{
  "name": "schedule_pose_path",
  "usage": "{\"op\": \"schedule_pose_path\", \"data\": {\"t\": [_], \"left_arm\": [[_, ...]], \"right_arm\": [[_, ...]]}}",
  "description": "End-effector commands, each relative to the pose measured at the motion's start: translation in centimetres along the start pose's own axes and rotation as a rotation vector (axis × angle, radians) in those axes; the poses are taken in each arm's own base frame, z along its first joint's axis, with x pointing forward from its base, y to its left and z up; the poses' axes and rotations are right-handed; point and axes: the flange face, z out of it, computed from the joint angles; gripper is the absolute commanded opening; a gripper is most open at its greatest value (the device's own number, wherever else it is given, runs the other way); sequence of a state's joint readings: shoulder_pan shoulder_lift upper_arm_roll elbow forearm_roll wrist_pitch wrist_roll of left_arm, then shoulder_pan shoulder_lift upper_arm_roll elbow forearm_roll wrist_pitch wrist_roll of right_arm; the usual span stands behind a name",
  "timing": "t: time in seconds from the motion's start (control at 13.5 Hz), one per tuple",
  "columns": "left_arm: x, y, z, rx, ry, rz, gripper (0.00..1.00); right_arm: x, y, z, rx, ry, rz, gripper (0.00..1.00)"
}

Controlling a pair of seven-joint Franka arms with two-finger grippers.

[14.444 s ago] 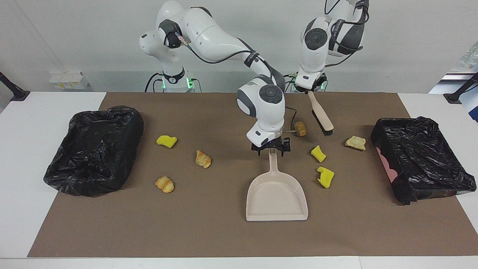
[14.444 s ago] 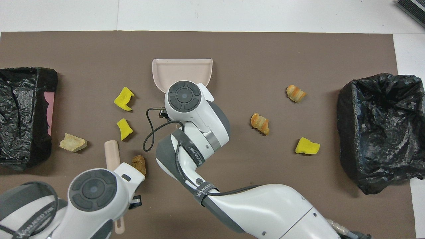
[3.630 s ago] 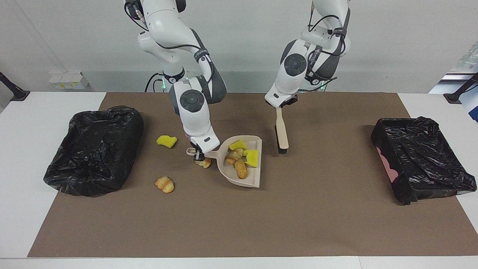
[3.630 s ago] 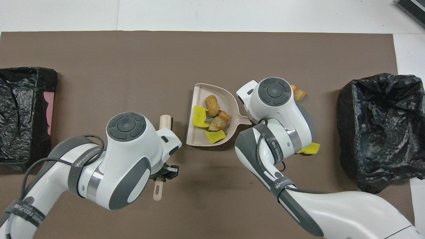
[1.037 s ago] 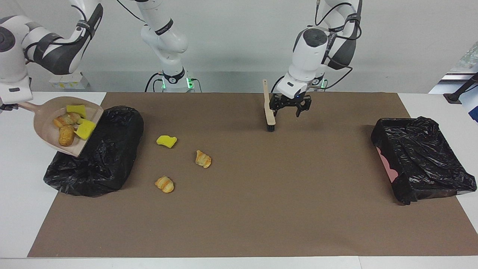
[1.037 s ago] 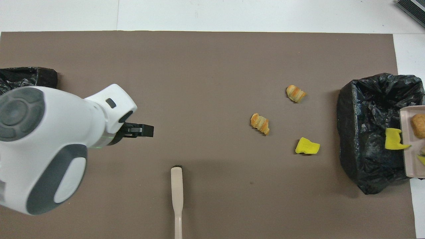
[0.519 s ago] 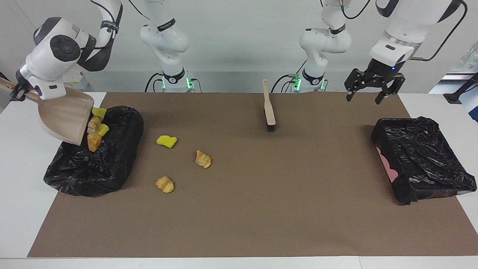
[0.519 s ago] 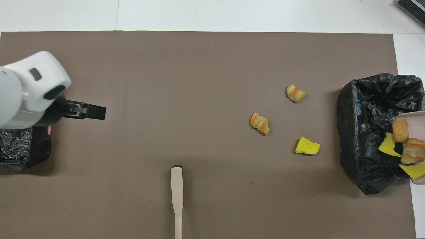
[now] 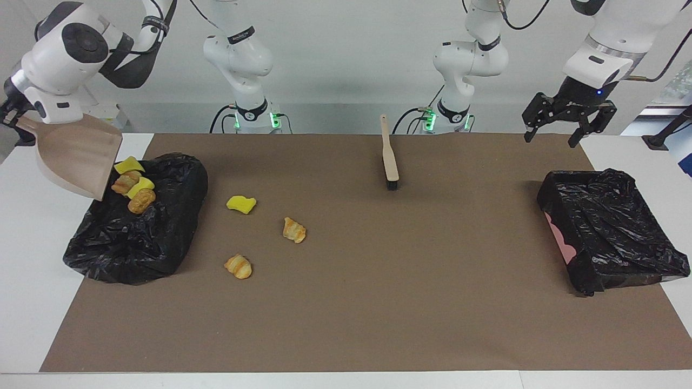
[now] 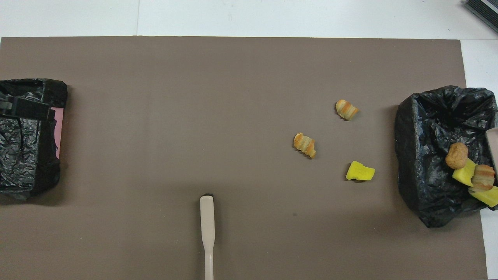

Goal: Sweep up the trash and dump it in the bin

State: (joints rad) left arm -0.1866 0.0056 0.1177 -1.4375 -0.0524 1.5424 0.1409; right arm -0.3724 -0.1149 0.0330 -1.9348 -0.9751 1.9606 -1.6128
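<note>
Your right claw (image 9: pixel 10 111) sits at the upper left edge of the facing view. It is clenched on the handle of the beige dustpan (image 9: pixel 75 156). The dustpan hangs tilted, its open lip pointing down at the rim of the black-bagged bin (image 9: pixel 135 232) at the left of that view. No scraps show in the pan.

Four pieces of trash lie on the crumpled bag at the bin's upper edge, just beside the dustpan's lip. They are two yellow sponge chunks (image 9: pixel 128 165), a golden pastry (image 9: pixel 125 182) and a brown nugget (image 9: pixel 141 201), bunched together and touching. In the overhead view this cluster sits at the right edge of the frame.

Three more scraps lie on the brown mat (image 9: pixel 378 302), just right of that bin in the facing view. A loose sponge chunk (image 9: pixel 241 204) is uppermost. A croissant (image 9: pixel 294 229) lies below it and to its right. A second croissant (image 9: pixel 238 266) lies lowest. All three are apart from one another and from the bin.

Your left claw (image 9: pixel 567 116) hangs in the air at the upper right of the facing view. It is released, fingers spread and holding nothing, above the surface's corner and above the second black-bagged bin (image 9: pixel 611 227). That bin shows a pink patch on its side.

The brush (image 9: pixel 389 159) lies alone on the mat at the top centre of the facing view, bristle end pointing down the frame.
</note>
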Motion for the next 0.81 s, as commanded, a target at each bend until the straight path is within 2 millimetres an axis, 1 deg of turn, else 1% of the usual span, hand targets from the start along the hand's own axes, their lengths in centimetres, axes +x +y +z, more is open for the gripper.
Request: {"op": "schedule_pose_path", "data": {"t": [0.0,0.07,0.15,0.22,0.37,0.52,0.59,0.67,0.74], "left_arm": [[-0.8,-1.1,-0.5,0.007,-0.015,0.025,1.00],[-1.1,-2.2,-0.5,0.010,-0.020,0.005,1.00],[-1.2,-2.5,-0.4,0.009,-0.028,-0.001,1.00],[-1.4,-2.6,-0.5,0.006,-0.034,-0.006,1.00],[-1.4,-2.7,-0.4,0.006,-0.037,-0.012,1.00],[-1.3,-2.5,-0.5,0.007,-0.030,-0.007,1.00],[-1.3,-2.4,-0.5,0.007,-0.031,-0.006,1.00],[-1.3,-2.4,-0.5,0.007,-0.031,-0.006,1.00],[-1.3,-2.5,-0.5,0.007,-0.031,-0.009,1.00]], "right_arm": [[2.1,0.6,-1.6,-0.022,0.139,0.002,0.00],[3.2,0.3,-1.4,-0.001,0.244,0.020,0.00],[4.4,0.3,-2.0,0.013,0.350,0.047,0.00],[6.1,0.8,-3.5,0.011,0.409,0.043,0.00],[8.7,1.3,-5.7,0.018,0.487,0.050,0.00],[12.3,1.5,-7.0,0.059,0.606,0.108,0.00],[14.5,2.2,-8.7,0.068,0.620,0.141,0.00],[16.4,2.6,-10.1,0.081,0.624,0.178,0.00],[18.7,3.0,-11.4,0.108,0.631,0.216,0.00]]}}
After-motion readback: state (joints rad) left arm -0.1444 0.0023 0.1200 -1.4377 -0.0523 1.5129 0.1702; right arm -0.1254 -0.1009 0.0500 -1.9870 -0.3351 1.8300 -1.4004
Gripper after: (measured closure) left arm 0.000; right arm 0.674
